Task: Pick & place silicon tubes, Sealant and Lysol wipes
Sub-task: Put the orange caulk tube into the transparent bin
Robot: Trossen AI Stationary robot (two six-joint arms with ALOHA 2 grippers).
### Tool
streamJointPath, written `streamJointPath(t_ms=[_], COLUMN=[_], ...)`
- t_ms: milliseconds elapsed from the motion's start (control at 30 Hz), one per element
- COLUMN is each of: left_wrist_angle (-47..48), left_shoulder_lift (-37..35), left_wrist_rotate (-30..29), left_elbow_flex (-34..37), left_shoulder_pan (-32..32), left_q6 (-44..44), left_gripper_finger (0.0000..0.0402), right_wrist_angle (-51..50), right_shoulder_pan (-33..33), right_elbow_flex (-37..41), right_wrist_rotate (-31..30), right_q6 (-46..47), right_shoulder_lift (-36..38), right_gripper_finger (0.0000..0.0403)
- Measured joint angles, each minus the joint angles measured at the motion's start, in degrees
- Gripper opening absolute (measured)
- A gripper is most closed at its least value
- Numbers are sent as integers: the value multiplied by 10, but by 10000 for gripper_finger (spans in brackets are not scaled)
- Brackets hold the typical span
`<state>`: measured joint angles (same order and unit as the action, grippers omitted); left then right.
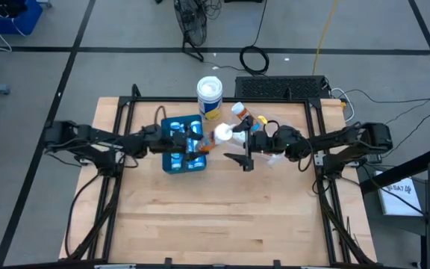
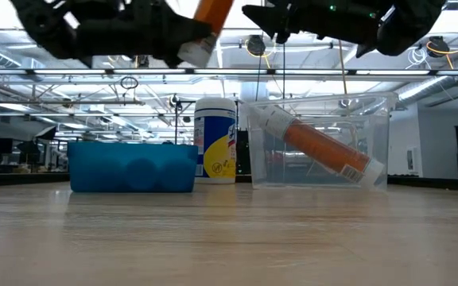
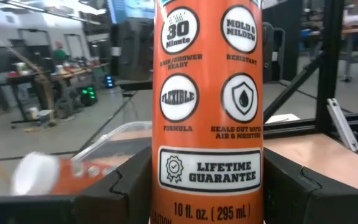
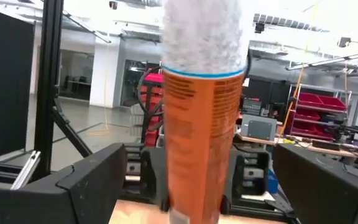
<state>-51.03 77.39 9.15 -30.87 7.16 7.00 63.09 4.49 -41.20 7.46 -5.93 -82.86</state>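
High view: my left gripper (image 1: 202,145) clamps the orange sealant tube (image 1: 216,136) aloft mid-table, near the far edge. My right gripper (image 1: 239,146) straddles it, jaws wide; I should close squarely before the left releases.

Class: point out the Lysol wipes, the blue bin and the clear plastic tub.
Lysol wipes (image 2: 215,147): low view, on its label.
Blue bin (image 2: 132,168): low view, front wall.
Clear plastic tub (image 2: 376,127): low view, bare side wall.
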Motion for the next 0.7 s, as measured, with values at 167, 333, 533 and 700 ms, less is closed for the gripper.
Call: streamJointPath(t_ms=[167, 333, 533, 700], left_wrist_angle=[1, 5, 7, 3], left_shoulder_lift=[77, 130, 149, 149], left_wrist_rotate=[40, 53, 58, 62], left_elbow_flex=[-65, -100, -108, -108], left_shoulder_pan=[1, 4, 15, 14], left_q6=[2, 2, -20, -19], left_gripper_finger=[224, 224, 224, 224], right_wrist_angle=[4, 1, 2, 1], right_shoulder_pan=[-1, -1, -1, -1], right_elbow_flex=[0, 0, 0, 0], right_wrist_rotate=[2, 3, 2, 1], right_q6=[-2, -2, -2, 1], right_shoulder_lift=[-8, -7, -7, -8], right_gripper_finger=[374, 374, 344, 243])
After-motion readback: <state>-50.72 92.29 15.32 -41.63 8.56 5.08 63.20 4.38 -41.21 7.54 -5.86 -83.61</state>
